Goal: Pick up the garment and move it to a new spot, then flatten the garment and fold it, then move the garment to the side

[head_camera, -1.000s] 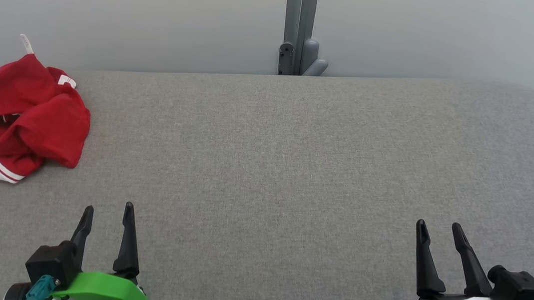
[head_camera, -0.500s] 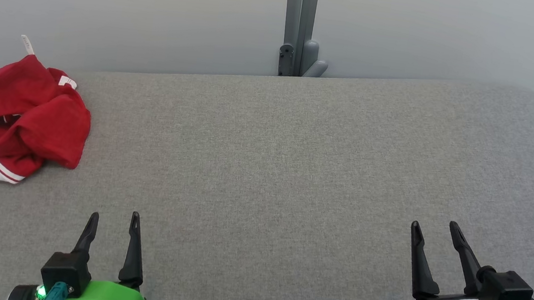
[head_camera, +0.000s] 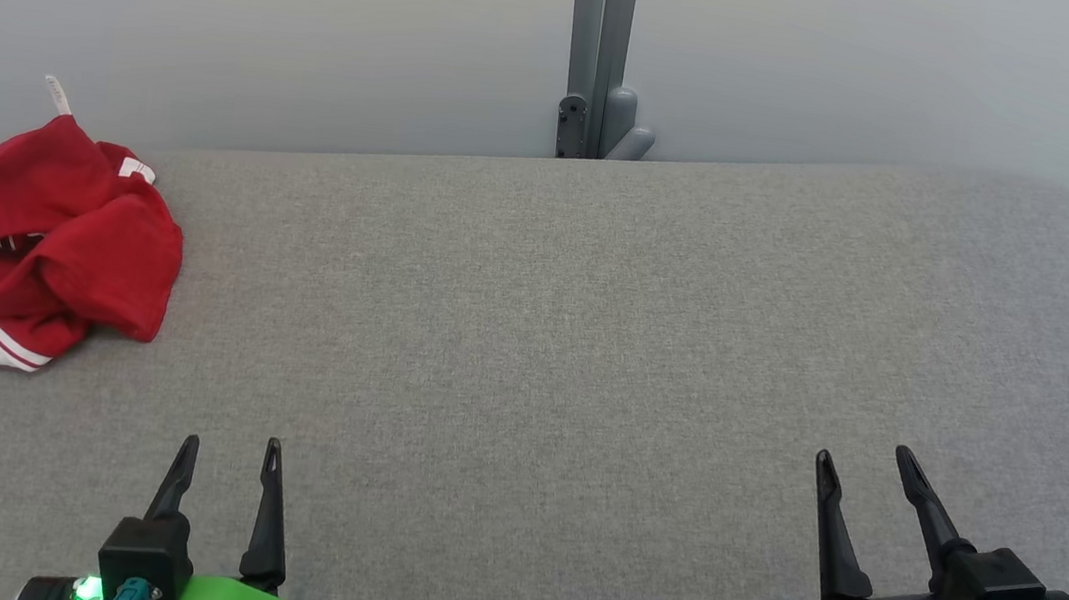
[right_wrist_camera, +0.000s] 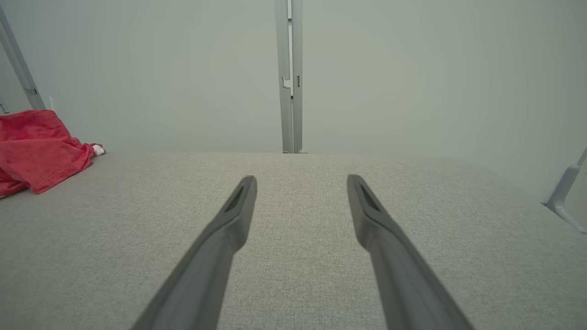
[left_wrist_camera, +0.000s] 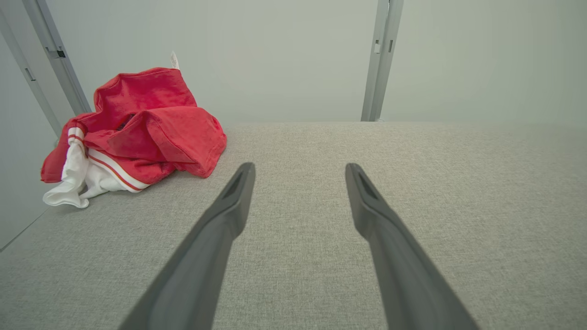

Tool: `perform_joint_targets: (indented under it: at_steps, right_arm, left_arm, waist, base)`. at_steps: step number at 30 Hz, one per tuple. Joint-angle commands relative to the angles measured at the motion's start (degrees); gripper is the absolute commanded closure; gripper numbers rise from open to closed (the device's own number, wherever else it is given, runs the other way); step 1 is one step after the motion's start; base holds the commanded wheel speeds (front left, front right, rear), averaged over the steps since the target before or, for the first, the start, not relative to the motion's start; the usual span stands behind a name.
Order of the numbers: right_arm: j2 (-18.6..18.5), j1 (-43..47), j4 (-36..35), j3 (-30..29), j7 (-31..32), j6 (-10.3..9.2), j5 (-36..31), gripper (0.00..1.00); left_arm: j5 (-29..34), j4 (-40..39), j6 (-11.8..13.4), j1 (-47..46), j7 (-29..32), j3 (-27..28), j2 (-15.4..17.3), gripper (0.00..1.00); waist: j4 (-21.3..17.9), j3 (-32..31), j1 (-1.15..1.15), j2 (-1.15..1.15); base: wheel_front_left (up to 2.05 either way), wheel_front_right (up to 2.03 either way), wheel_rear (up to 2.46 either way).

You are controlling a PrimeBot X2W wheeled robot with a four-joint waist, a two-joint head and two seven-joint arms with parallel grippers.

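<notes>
The garment [head_camera: 27, 252], red with white trim and a white part at its near end, lies crumpled in a heap at about 9 o'clock on the grey fabric-covered desk [head_camera: 590, 347], by the left edge and close to the far edge. A small white tag sticks up from its top. The left claw [head_camera: 231, 447] sits at 7 o'clock, its two dark fingers spread apart and empty, pointing toward 12. The garment lies at about 10 o'clock from it, well apart. The right claw [head_camera: 862, 456] sits at 5 o'clock, likewise spread and holding nothing, far from the garment. Behind the desk, at 12 o'clock, a grey metal post [head_camera: 600, 46] stands against a pale wall [head_camera: 275, 19]
</notes>
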Motion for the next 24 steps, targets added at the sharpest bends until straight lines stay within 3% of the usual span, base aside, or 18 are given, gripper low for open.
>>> perform_joint_targets:
  at_steps: [1,24]
  right_arm:
    - [0.1,0.7,-0.3,-0.3,-0.4,0.0,-1.6,0.0]
    - [0.2,1.5,-0.4,-0.5,-0.5,0.0,-2.1,0.0]
  left_arm:
    - [1.2,0.2,0.0,0.6,-0.5,0.0,0.4,0.0]
    - [0.9,0.8,-0.1,1.3,-0.8,-0.3,0.4,0.0]
  waist:
    - [0.0,-0.1,0.0,0.67]
    - [0.0,-0.7,0.0,0.68]
  base:
    - [0.0,0.0,0.0]
    - [0.0,0.0,0.0]
